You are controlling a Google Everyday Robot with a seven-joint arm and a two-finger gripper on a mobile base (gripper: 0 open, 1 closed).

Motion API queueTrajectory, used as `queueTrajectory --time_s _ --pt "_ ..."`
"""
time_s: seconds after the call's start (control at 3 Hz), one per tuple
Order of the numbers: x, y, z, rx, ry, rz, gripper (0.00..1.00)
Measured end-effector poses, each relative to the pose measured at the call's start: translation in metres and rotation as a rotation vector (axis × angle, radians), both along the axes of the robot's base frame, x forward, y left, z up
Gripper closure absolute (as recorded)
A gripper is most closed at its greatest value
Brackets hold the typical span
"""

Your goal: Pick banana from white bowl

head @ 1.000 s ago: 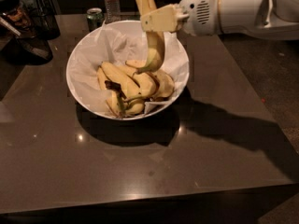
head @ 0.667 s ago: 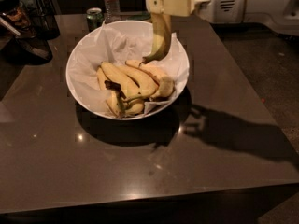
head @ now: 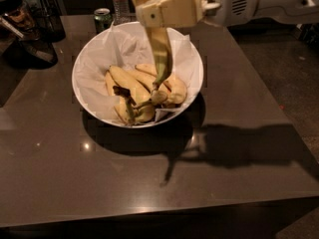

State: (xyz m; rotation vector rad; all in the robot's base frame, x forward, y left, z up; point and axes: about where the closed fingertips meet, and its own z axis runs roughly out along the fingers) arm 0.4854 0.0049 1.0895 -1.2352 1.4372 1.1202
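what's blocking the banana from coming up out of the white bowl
Nothing visible. The gripper, above the white bowl, is shut on the banana, which hangs stem-down with only its tip down by the other bananas.

One view only: camera sits high at the near edge of the surface (head: 149, 183), tilted steeply down and looking forward across it. Mid-range framing, with the white bowl (head: 77, 91) centre-left and the green can (head: 102, 19) at the far edge. Arm enters top right, close to the lens. The gripper (head: 162, 19) is top centre above the bowl, clamped on the banana (head: 160, 54), which is cropped by the top border.
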Motion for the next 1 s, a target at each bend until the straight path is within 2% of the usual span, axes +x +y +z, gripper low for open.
queueTrajectory --time_s 0.33,0.67,1.0 --pt "-0.014 0.026 -0.037 -0.081 0.115 0.181 1.00" --pt "-0.029 0.040 -0.075 -0.174 0.278 0.304 1.00" --pt "-0.029 0.040 -0.075 -0.174 0.278 0.304 1.00"
